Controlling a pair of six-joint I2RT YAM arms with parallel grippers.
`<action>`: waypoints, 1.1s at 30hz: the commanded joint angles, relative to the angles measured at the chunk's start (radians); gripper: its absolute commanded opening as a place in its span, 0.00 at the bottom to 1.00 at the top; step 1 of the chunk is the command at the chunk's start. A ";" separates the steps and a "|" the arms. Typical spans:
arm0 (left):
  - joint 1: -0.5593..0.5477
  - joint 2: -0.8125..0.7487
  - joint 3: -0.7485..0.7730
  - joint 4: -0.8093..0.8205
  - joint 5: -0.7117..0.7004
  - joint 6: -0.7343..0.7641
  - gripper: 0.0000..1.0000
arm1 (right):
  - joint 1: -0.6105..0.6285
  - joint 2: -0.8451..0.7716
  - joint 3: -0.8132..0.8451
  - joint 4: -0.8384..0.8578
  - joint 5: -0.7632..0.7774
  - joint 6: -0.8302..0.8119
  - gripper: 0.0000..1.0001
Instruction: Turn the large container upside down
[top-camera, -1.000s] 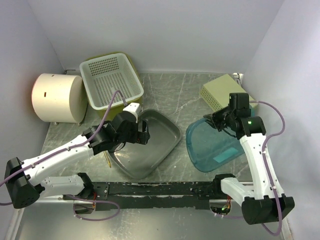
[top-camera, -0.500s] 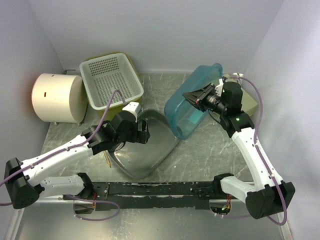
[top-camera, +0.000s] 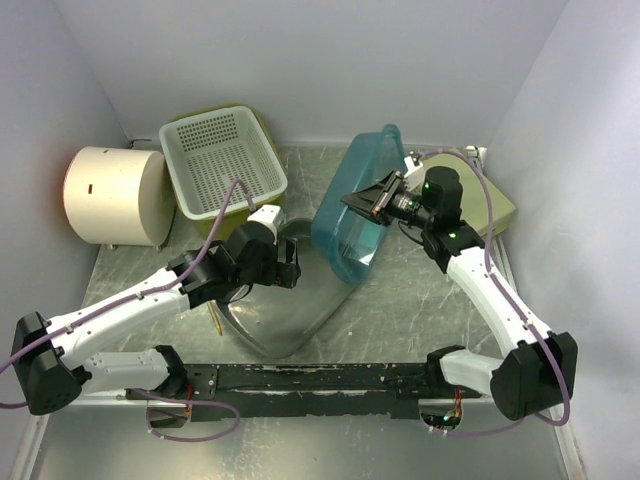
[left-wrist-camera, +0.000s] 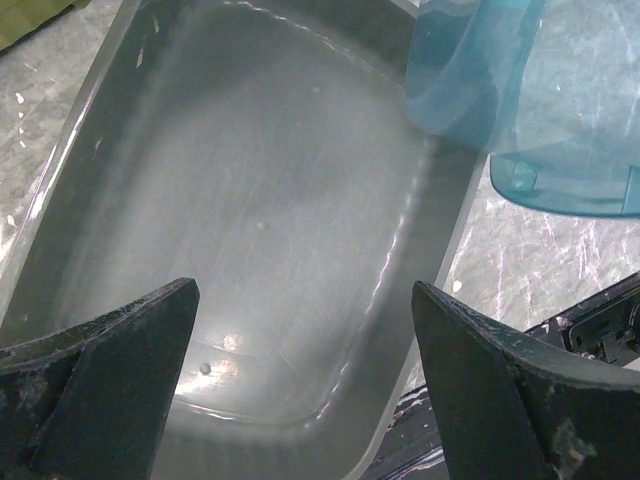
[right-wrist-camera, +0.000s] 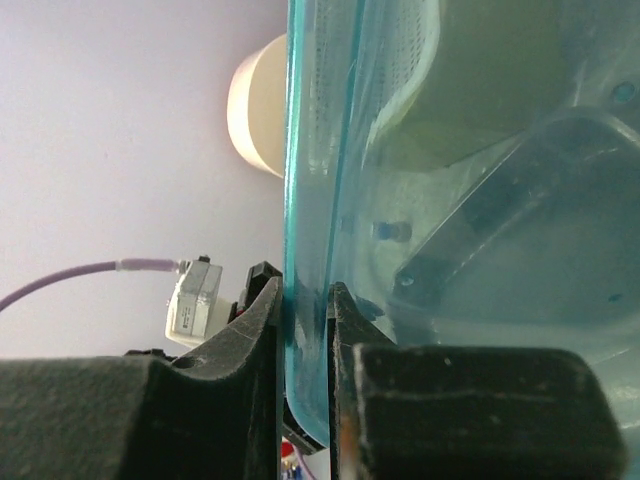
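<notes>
In the top external view, the teal container (top-camera: 352, 225) is held off the counter (top-camera: 420, 300) on its side, neither upright nor inverted. Its long axis runs from the far right down to the near left, steeply tilted. Its open side appears to face right, toward the right arm, and its base toward the left arm. Its lower end hangs over the right end of the grey tray (top-camera: 285, 325); whether the two touch cannot be told. The right end effector (top-camera: 372, 200) is pinched on the container's rim. The left end effector (top-camera: 285, 268) is spread wide over the tray, holding nothing. A white perforated basket (top-camera: 222, 160) and a cream cylinder (top-camera: 113, 195) are seen at the far left, and a pale green box (top-camera: 502, 210) behind the right arm.

In the left wrist view, the left end effector (left-wrist-camera: 305, 375) is seen fully spread above the tray's (left-wrist-camera: 250, 200) hollow. A rounded corner and the lipped rim of the container (left-wrist-camera: 520, 90) are seen at the upper right, above the tray's far wall.

In the right wrist view, the right end effector (right-wrist-camera: 305, 330) is nearly pressed together, with only the container's (right-wrist-camera: 460, 200) thin wall clamped between its fingers (right-wrist-camera: 245, 345). The rim runs straight up the picture, and the cylinder (right-wrist-camera: 255, 115) shows beyond it
</notes>
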 joint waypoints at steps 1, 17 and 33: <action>-0.003 0.008 0.013 0.022 0.011 0.001 1.00 | 0.059 0.033 -0.013 0.146 -0.073 -0.010 0.00; -0.003 0.171 -0.152 0.180 0.230 -0.034 0.99 | -0.163 0.021 0.167 -0.234 -0.117 -0.337 0.00; 0.097 0.076 -0.360 -0.057 0.045 -0.264 0.99 | -0.288 -0.009 0.012 -0.193 -0.345 -0.344 0.00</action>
